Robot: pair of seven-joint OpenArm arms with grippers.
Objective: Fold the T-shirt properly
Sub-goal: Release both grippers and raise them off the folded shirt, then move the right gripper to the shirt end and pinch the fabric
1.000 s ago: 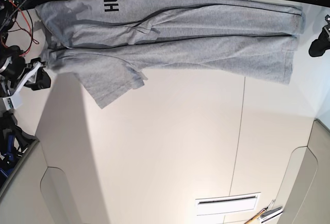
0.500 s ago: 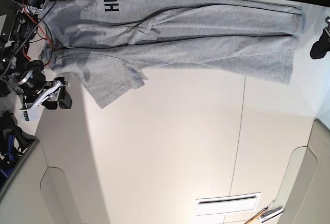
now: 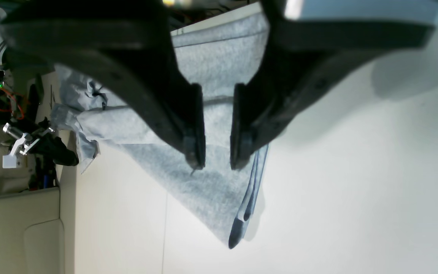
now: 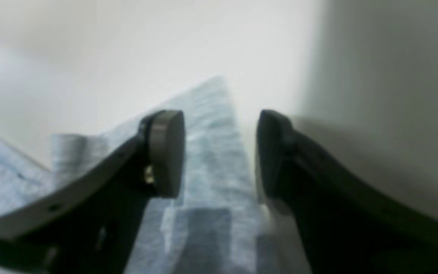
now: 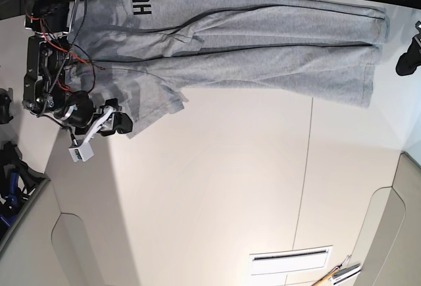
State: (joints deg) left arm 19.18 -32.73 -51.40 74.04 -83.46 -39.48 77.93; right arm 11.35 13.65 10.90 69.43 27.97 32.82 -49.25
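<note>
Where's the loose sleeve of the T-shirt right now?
In the base view the sleeve lies at the T-shirt's left end, on the table, beside the right gripper.

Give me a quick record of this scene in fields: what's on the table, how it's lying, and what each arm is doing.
item: grey T-shirt
layout: folded lengthwise into a long strip along the table's far edge
lettering: black, partly showing at one end
loose part: sleeve sticking out toward the near side
right gripper: open, fingers at the sleeve tip, not closed on it
left gripper: partly open, holds nothing, beside the other end
</note>
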